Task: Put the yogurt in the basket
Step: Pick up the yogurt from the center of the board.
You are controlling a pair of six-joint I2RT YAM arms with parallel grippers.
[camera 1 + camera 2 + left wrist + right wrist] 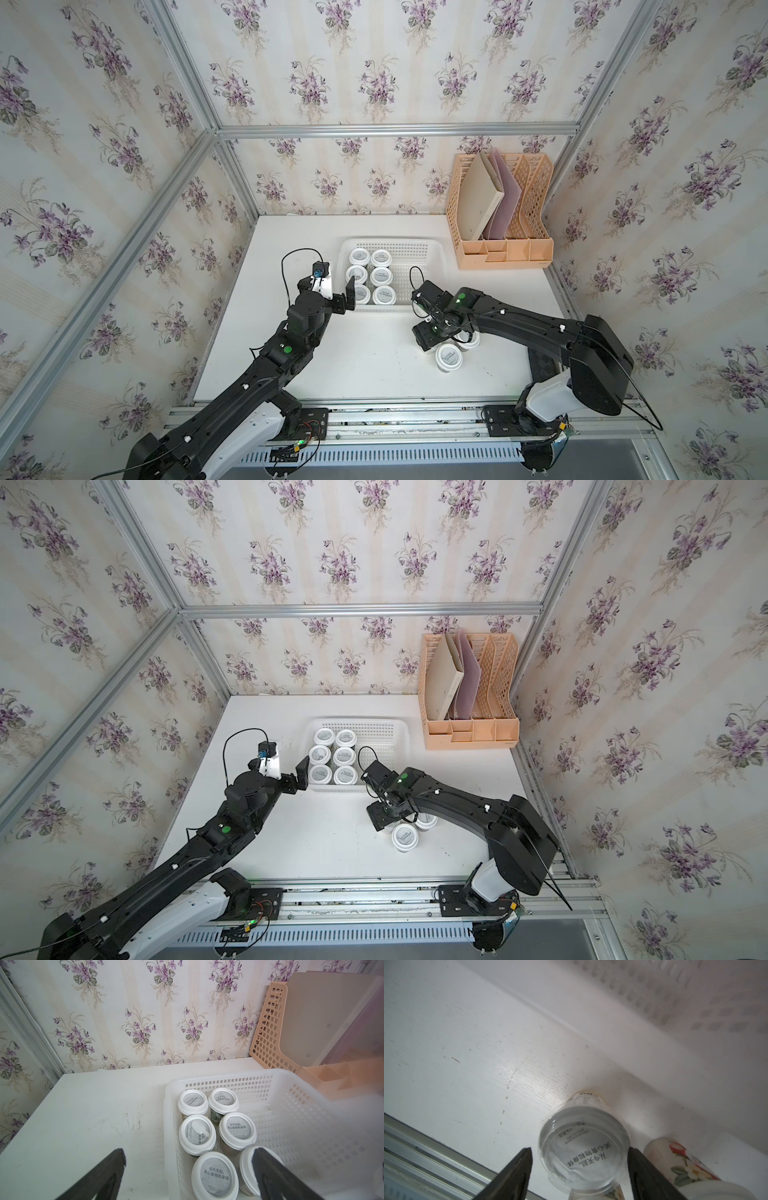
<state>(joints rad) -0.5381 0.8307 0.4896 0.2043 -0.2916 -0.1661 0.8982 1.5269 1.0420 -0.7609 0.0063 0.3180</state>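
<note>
Top views both show six yogurt cups [381, 276] standing in the left part of the basket [415, 249]. Three more cups [449, 357] seem left on the table [332, 365], near right. My right end effector [579, 1149] straddles one, not yet clenched, I judge. My left end effector [188, 1152] hangs wide open, empty.

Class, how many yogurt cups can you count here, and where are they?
9. Six cups stand in the basket, in two rows; three stand on the table by the right end effector, one mostly hidden from above.
</note>
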